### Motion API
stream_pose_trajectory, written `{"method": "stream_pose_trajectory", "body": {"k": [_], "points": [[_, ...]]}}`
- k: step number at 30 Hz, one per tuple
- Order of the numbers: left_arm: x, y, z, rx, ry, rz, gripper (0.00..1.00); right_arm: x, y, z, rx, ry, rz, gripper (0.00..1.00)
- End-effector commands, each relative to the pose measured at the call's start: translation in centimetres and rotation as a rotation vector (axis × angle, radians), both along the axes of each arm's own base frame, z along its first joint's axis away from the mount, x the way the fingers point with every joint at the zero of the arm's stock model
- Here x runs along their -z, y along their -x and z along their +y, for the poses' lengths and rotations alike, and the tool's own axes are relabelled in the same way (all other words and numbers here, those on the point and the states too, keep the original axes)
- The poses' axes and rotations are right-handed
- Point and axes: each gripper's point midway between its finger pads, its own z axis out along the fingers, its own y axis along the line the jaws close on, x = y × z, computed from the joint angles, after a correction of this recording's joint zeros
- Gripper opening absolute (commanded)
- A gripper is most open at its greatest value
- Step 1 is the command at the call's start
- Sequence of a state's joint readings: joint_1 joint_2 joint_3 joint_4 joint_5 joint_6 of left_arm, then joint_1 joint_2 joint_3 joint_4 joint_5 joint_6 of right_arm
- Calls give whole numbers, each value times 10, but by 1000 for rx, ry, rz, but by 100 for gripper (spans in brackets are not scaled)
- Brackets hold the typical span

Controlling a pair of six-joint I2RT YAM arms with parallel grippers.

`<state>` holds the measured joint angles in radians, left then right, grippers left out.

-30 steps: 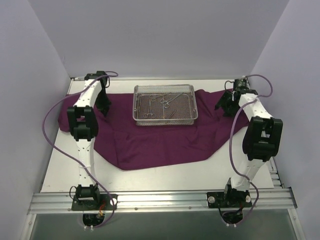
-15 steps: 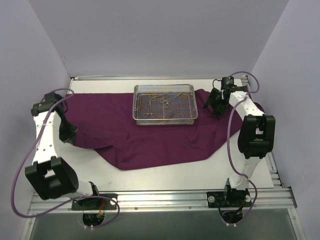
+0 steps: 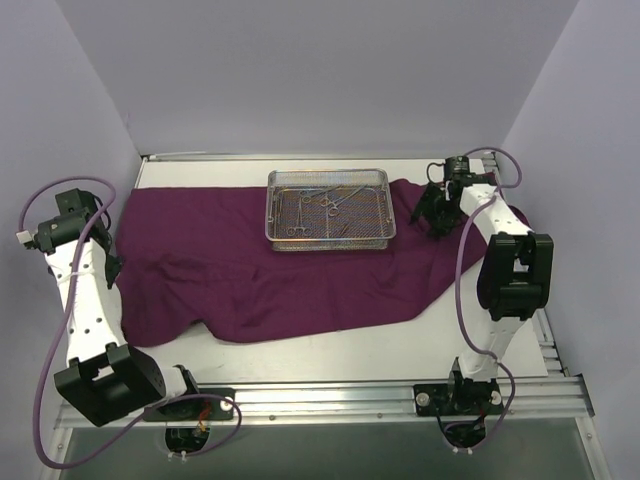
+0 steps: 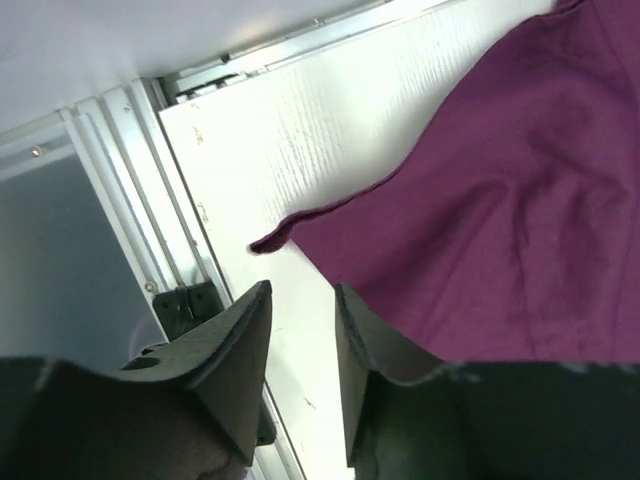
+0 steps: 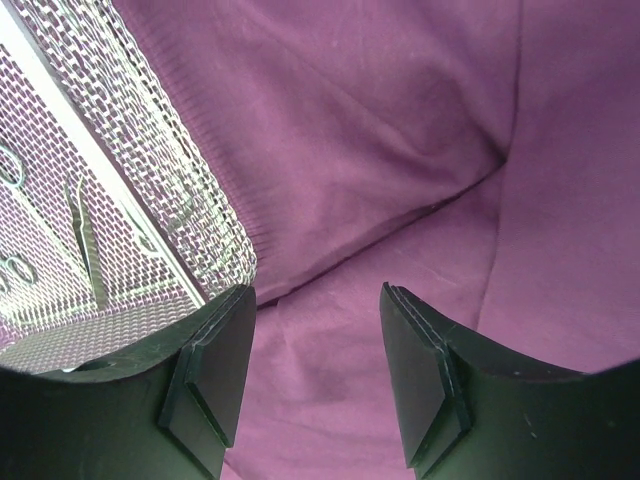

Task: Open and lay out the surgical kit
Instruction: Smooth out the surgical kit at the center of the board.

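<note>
**Cloth spread, tray at its middle, both hands empty**

From above, the purple cloth [image 3: 300,280] lies opened across the worktop [image 3: 400,345], reaching from the left side to the right. Its near edge is uneven and bulges toward the near left. The wire tray [image 3: 330,240] stands on the far middle of the cloth, and the thin instruments [image 3: 325,203] lie loose inside it, none yet set out. The left hand [image 3: 108,266] is raised high at the cloth's left edge. The right hand [image 3: 437,215] hangs just right of the tray, over a raised fold.

At the left wrist, the left hand [image 4: 300,295] has its fingers a little apart with nothing between them. Bare worktop shows under them. A pointed corner of the cloth lies just beyond the fingertips, aimed at the worktop's edge. The hand seems to be placed there because that corner is what draws the left side flat.

At the right wrist, the right hand [image 5: 315,300] has its fingers well apart and empty. It is poised over creased cloth just beside the tray's mesh wall. One dark fold runs away from the tray across the cloth. This position probably suits smoothing that fold, or reaching over the wall for the instruments. Lifting them out onto the cloth looks like the main work left.
</note>
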<state>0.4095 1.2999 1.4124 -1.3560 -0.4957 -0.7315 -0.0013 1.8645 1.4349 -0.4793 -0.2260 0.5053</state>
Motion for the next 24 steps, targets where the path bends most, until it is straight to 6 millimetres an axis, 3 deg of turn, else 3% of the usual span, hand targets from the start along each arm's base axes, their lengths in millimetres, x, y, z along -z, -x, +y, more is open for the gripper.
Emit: {"method": "stream_pose_trajectory", "body": {"k": [1, 3, 5, 7, 8, 13, 14, 19, 24], "points": [[-12, 66, -14, -57, 20, 223, 41, -19, -4, -22, 28, 80, -18, 54], [-17, 62, -11, -34, 2, 207, 43, -16, -6, -38, 47, 117, 5, 56], [-17, 43, -16, 30, 33, 140, 44, -11, -9, -60, 83, 165, 22, 57], [-11, 15, -20, 95, 52, 64, 45, -18, -24, -72, 101, 205, 0, 60], [-6, 2, -25, 148, 88, 37, 45, -8, -29, -79, 112, 227, 20, 62], [16, -68, -57, 385, 204, -98, 42, -7, -66, -103, 220, 249, -41, 64], [19, -74, -63, 409, 218, -97, 40, -5, -79, -106, 234, 247, -56, 63], [46, -99, -82, 493, 328, -58, 36, -1, -104, -116, 275, 293, -32, 55], [48, -116, -86, 538, 356, -46, 34, 9, -122, -113, 304, 309, -41, 51]]}}
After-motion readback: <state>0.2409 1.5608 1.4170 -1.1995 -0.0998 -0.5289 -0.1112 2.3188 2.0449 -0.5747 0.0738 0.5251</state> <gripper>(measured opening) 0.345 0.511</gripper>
